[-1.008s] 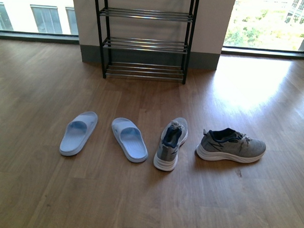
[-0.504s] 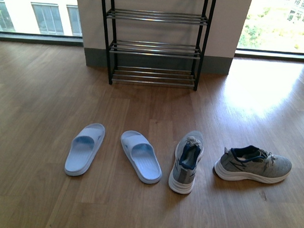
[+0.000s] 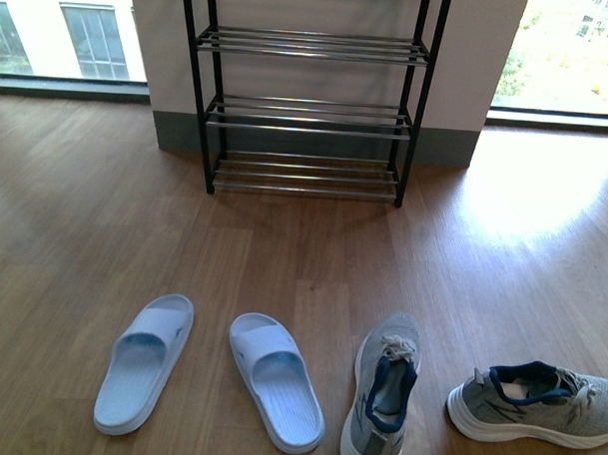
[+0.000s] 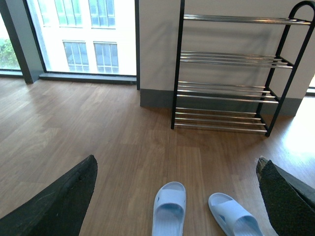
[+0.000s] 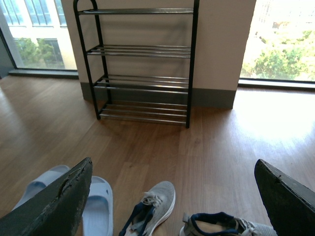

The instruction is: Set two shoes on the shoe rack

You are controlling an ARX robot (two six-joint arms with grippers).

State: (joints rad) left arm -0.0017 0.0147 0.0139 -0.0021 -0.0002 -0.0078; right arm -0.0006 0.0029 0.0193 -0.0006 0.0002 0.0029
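Left hand (image 4: pixel 176 162): spread wide open, its two dark fingers (image 4: pixel 54 206) far apart, gripping nothing, above the floor (image 4: pixel 74 132).
Right hand (image 5: pixel 173 163): also spread open, with nothing between its fingers. Neither hand shows in the front view.
Count: two grey sneakers, two pale blue slippers, one shoe rack (image 3: pixel 308 113). The wrist views show four rod shelves; the front view shows three.
Sneakers: both on the floor, well apart from the shoe rack. The lengthwise sneaker (image 3: pixel 383 400) points its toe at the rack. The crosswise sneaker (image 3: pixel 538 403) stands on its sole just to the right, toe pointing right, not touching the other.
Slippers: outer slipper (image 3: pixel 144 362) and inner slipper (image 3: pixel 276 381) lie side by side, left of the sneakers.
Change: compared with half a second ago, the rack looms larger and all the footwear sits lower in the front view. The layout is unchanged.
Room: bare wood lies between the footwear and the rack. The rack backs onto a wall (image 3: pixel 470 54) between two windows (image 3: pixel 66 30). The front view's bottom edge cuts the lengthwise sneaker's heel, and its right edge cuts the crosswise sneaker's toe.
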